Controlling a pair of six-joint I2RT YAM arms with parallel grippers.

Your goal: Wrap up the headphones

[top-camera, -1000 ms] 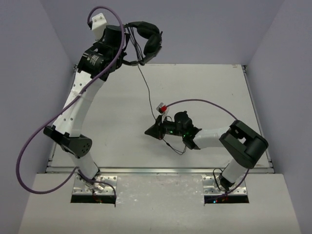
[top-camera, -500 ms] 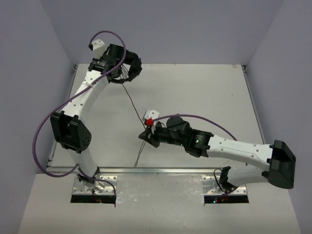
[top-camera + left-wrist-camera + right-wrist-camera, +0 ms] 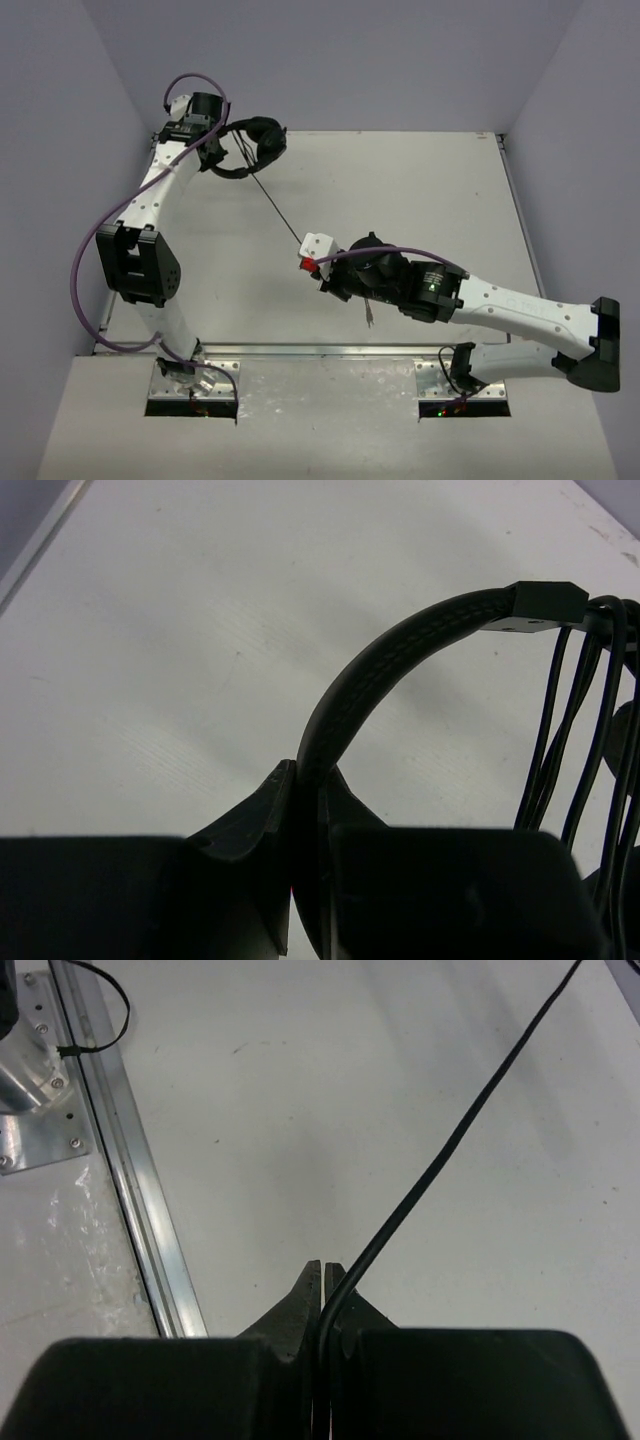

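Headphones (image 3: 255,140) held off the surface (image 3: 420,190) at its far left corner. The left fingers (image 3: 270,810) are clamped on the headband (image 3: 400,670) near the middle of its arc. The cable (image 3: 450,1140) runs taut and straight from the earcups to the centre of the surface, where the right fingers (image 3: 305,1290) are pinched shut on it.

**Handling.** The headphones look light. The headband is thin, springy and cloth-covered, so it should give a firm hold but may swivel in a narrow pinch. The padded earcups are soft and bulky and make poor places to grip. The cable is thin, limp and smooth. It is likely to slide through closed fingers under tension, and it goes slack the moment that tension drops. A hold close to the free end seems best for leading turns round the band. Several strands hang beside the slider at the band's end. These appear to be turns laid on, though they overlap too much in the wrist view to count them.

**Surroundings.** A purple arm lead (image 3: 85,260) loops just beside the headphones and could snag a passing turn. A short cable tail (image 3: 368,315) hangs past the right fingers. A metal rail (image 3: 130,1190) borders the near edge of the surface. Nothing else lies between the two arms.
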